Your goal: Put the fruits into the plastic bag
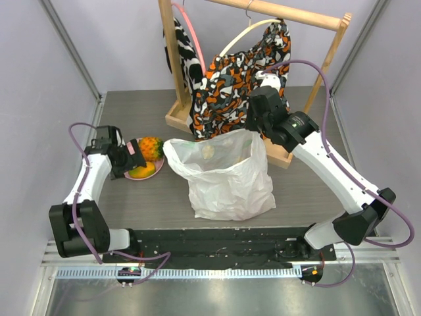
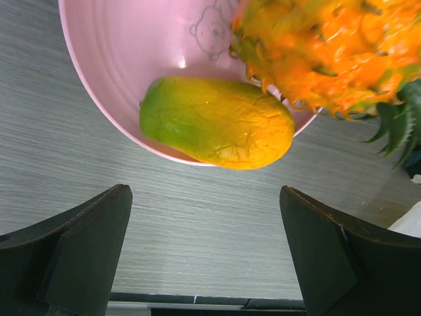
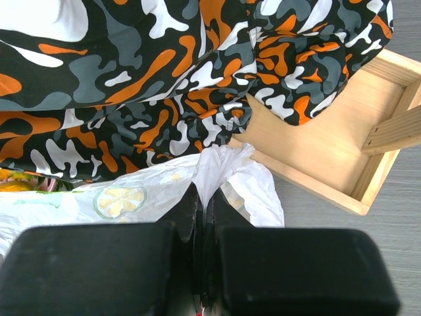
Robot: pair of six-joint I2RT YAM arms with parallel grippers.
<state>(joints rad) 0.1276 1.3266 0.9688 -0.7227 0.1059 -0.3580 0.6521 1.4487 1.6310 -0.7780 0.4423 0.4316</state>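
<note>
Left tool spread wide, empty. Mango just ahead of it on the plate; pineapple ahead-right, touching the mango. Right tool pinched on the bag rim. I'd turn the left wrist to close across the mango's narrow width, clear of the pineapple.

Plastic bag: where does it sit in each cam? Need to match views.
Top external: plastic bag centre, mouth open, right of the pink plate.
Left wrist: white sliver at the right edge, probably the bag.
Right wrist: lower left and centre, its rim pinched by the shut right gripper.
Landmarks: pink plate ties top to left wrist; patterned cloth ties top to right wrist.
</note>
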